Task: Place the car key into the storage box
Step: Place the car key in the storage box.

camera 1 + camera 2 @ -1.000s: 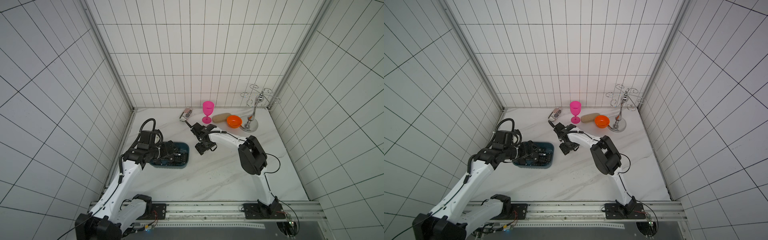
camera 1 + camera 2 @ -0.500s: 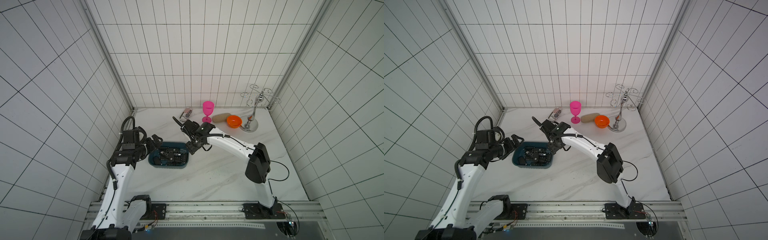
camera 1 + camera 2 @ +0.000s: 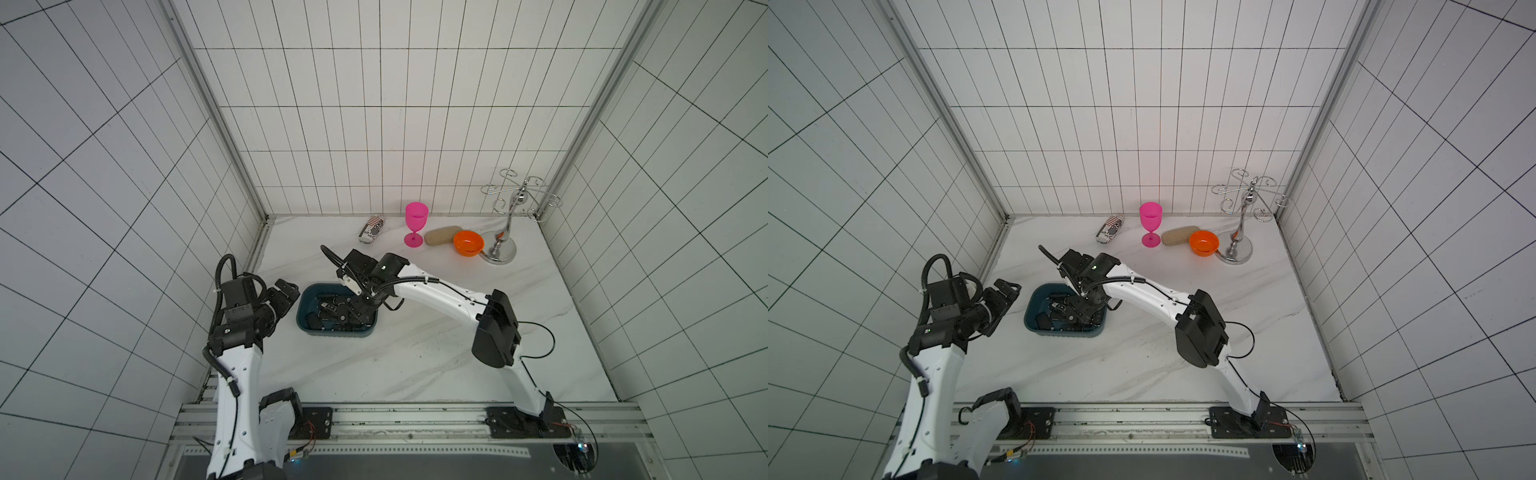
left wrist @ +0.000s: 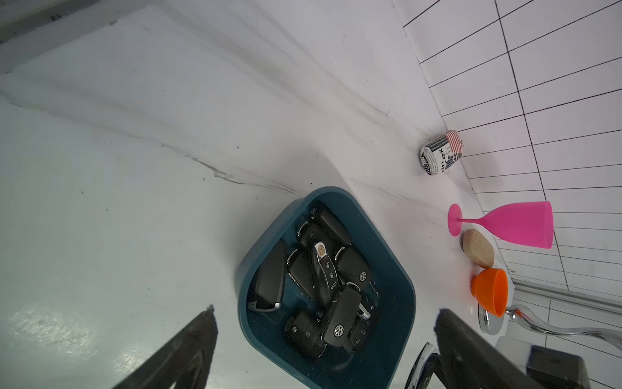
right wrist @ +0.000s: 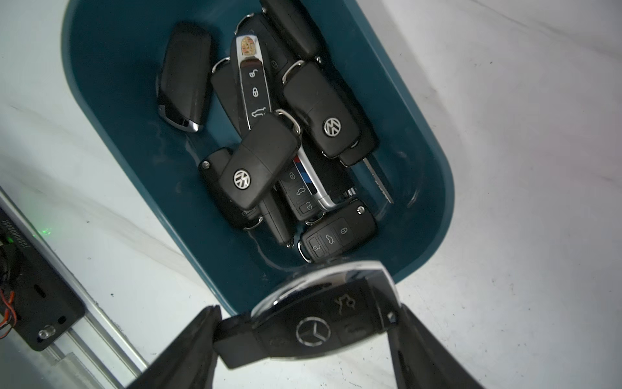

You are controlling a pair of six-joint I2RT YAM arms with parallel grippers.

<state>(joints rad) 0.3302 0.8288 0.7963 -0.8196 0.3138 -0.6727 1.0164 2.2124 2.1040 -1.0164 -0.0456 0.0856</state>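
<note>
Right gripper (image 5: 305,336) is part-closed on the Mercedes key fob (image 5: 313,328), pinching it end to end above the end wall of the teal storage box (image 5: 101,67), which holds other fobs (image 5: 259,168). It looks light, rigid and glossy, so probably slick, and the flat faces would hold surer. Left gripper (image 3: 286,292) gapes wide and empty beside the box.

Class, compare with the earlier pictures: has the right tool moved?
Yes. The right tool, gripping the car key, moved from beside the storage box to over it, away from the pink goblet.
</note>
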